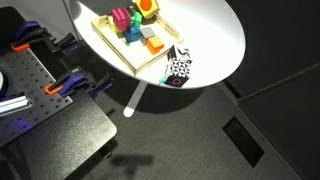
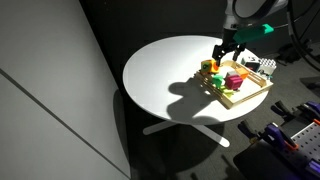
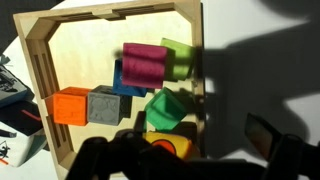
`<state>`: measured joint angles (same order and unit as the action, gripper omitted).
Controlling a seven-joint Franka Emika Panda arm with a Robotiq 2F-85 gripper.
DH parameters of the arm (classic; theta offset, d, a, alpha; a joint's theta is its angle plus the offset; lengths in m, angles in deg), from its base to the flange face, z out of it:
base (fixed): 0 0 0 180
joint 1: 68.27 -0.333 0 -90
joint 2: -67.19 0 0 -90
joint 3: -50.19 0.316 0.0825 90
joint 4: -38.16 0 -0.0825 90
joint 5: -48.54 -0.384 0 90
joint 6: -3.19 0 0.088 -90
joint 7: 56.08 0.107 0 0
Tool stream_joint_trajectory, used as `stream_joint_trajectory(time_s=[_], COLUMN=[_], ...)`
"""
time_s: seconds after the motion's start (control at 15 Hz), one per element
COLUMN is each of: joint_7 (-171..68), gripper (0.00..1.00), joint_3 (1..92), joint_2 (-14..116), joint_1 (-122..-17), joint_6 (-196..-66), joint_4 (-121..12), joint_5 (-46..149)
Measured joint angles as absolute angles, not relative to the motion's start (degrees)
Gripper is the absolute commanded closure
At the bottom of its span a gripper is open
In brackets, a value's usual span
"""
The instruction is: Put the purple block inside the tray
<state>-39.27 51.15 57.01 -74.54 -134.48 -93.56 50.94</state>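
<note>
The purple block lies inside the light-wood tray, on top of a blue block and next to a green one. It also shows in both exterior views, with the tray near the round table's edge. My gripper hovers just above the tray, open and empty. In the wrist view its dark fingers fill the bottom edge, apart from the purple block.
The tray also holds an orange cube, a grey cube, a green block and a yellow block with a red disc. A black-and-white patterned object lies beside the tray on the white table.
</note>
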Motion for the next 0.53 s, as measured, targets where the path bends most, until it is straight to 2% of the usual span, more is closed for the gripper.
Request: stream_joint_trajectory(time_s=[0.53], joint_7=[-39.8], gripper=[0.0], joint_3=[53.7], joint_2=[65.6], joint_1=[-74.6], joint_6=[-126.4], joint_4=[-97.6], joint_5=[50.9])
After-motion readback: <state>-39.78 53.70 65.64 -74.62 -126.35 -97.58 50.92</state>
